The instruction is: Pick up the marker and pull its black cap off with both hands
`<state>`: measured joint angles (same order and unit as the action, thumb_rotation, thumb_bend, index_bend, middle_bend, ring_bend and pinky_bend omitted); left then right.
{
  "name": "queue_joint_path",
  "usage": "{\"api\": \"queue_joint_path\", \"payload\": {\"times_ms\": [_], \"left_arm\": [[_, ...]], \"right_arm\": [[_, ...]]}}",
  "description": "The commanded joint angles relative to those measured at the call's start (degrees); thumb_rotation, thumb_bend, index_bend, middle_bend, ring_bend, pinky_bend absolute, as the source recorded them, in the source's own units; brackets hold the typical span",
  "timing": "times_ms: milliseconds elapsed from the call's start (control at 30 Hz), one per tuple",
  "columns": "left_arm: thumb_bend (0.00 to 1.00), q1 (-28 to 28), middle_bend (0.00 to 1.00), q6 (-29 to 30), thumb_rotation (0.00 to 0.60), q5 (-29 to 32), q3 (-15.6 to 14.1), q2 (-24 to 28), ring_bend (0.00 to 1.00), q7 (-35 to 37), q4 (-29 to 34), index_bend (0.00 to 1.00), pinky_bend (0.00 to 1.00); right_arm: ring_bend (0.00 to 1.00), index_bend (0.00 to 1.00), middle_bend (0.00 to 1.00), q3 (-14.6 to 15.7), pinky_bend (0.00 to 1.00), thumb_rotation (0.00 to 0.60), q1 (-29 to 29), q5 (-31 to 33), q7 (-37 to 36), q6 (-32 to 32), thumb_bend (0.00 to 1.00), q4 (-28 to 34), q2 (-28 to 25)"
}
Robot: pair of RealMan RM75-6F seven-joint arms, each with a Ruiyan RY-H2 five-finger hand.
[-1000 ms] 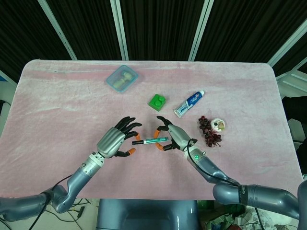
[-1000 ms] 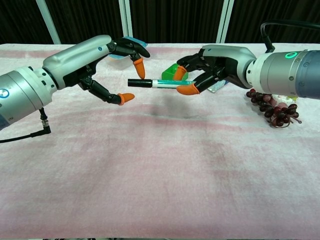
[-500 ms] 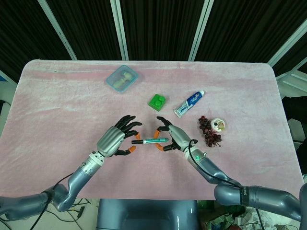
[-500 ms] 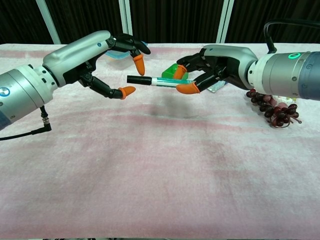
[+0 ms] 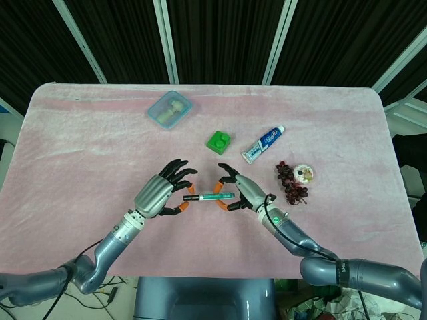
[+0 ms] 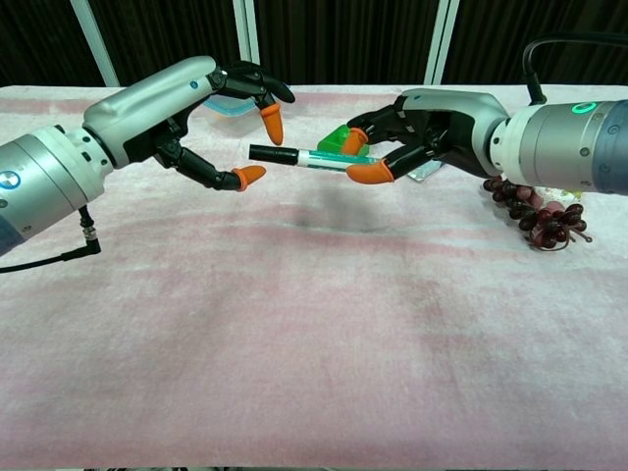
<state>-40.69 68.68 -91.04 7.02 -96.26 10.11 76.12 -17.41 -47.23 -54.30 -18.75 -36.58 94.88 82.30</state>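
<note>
A teal-and-white marker (image 5: 215, 196) (image 6: 329, 159) with a black cap (image 5: 191, 197) (image 6: 271, 153) hangs level above the pink cloth. My right hand (image 5: 240, 191) (image 6: 422, 132) pinches its barrel between orange-tipped fingers. My left hand (image 5: 162, 192) (image 6: 201, 103) hovers at the cap end. Its orange fingertips (image 6: 273, 122) bracket the cap above and below, with a small gap visible; it holds nothing.
On the pink tablecloth (image 5: 80, 147) lie a green block (image 5: 217, 141), a toothpaste tube (image 5: 263, 143), a blue lidded container (image 5: 169, 109), and a bunch of dark grapes (image 5: 291, 185) beside a small round dish (image 5: 304, 175), close to my right forearm.
My left hand has drawn nearer to the cap, its thumb and finger narrowing around it. The right hand and marker shifted only slightly toward it.
</note>
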Motion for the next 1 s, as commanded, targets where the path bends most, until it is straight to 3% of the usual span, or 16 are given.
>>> {"api": "queue_joint_path", "payload": {"times_ms": [33,1000], "left_arm": [[0.36,-0.04,0.20,0.00,0.600,0.06,-0.01,-0.05,0.00,-0.05,-0.08,0.48,0.05],[0.45,0.05,0.25,1.63,0.600,0.13,0.16,0.09,0.00,0.83,-0.30,0.55,0.07]], "right_arm": [[0.00,0.84,0.00,0.01,0.15,0.600,0.08,-0.05,-0.21,0.20,0.48,-0.01,-0.16],[0.00,0.86,0.00,0.29,0.16,0.600,0.60,0.01,-1.02,0.55,0.48,0.02,-1.22]]}}
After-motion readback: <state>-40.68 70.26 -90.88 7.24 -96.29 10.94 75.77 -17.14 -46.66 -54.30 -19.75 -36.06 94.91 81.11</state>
